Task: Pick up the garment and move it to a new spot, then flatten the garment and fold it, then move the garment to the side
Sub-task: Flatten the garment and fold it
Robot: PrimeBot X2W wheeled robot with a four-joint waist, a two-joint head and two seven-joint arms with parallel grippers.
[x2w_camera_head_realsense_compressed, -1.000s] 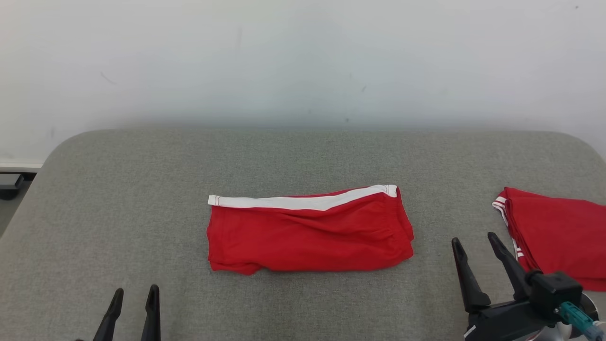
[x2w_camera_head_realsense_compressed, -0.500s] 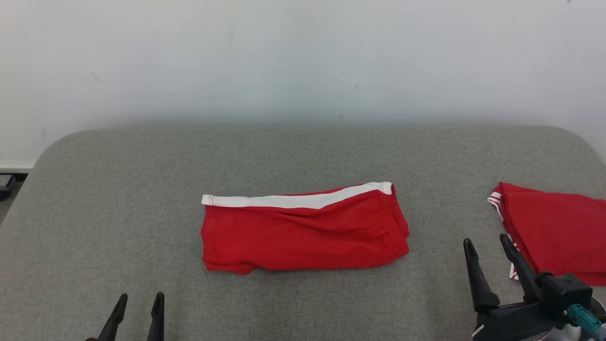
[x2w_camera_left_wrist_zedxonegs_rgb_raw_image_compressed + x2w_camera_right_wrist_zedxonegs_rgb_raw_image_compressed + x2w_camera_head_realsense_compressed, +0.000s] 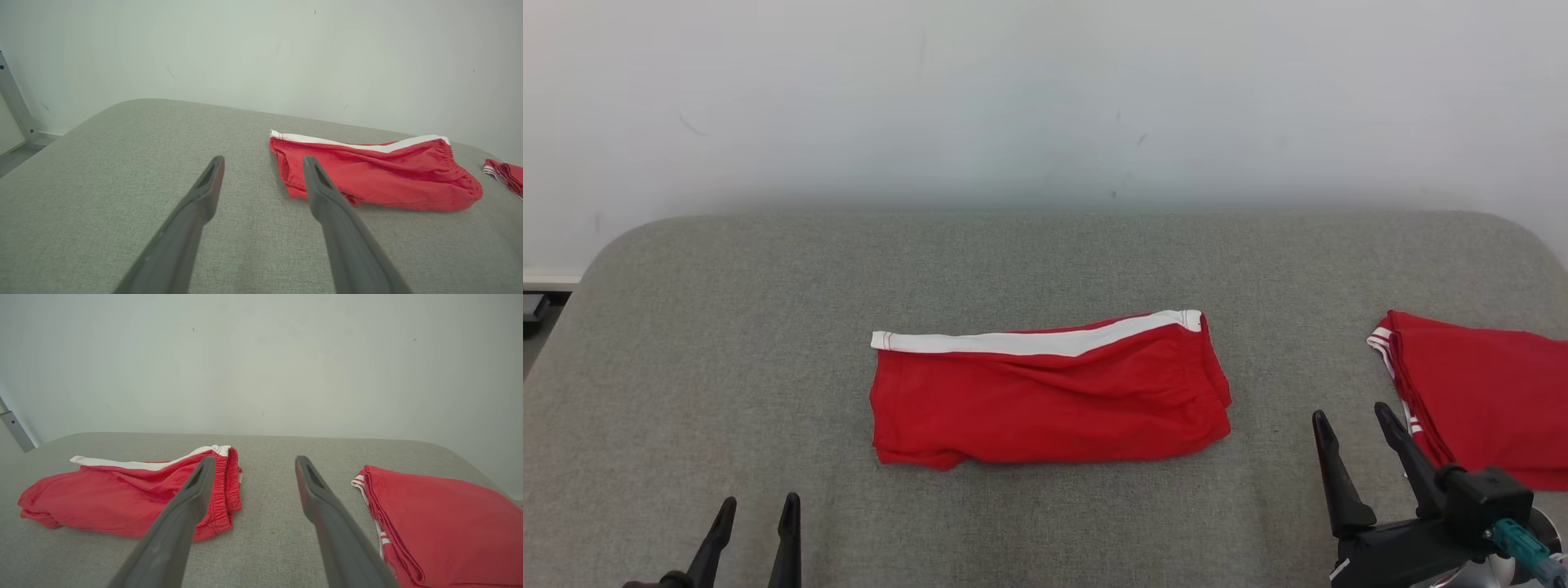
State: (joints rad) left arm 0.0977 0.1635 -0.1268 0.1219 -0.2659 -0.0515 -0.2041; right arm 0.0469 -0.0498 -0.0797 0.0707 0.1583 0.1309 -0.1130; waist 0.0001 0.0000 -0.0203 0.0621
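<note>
1. Since a second ago the whole head view has slid a little, so the camera moved. The red garment (image 3: 1045, 408) lies just as it did, and both grippers have stayed low at the near edge.
2. The red garment lies folded flat in the middle of the grey pad (image 3: 768, 327), with its long side going left to right.
3. A white band (image 3: 1013, 344) runs along its far edge.
4. The left gripper (image 3: 759, 500) is over the near left part of the pad. Its fingers are wide apart and hold nothing, and it is well apart from the garment.
5. The right gripper (image 3: 1348, 412) is at the near right, fingers spread wide and empty. It sits between the garment and a second red cloth (image 3: 1478, 400).
6. That second cloth is folded, with thin white stripes on its edge, and lies at the right side of the pad.
7. Tiny red marks at the left end of the white band might be stitching; they are too small to read.
8. A pale wall (image 3: 1045, 98) stands behind the pad.
</note>
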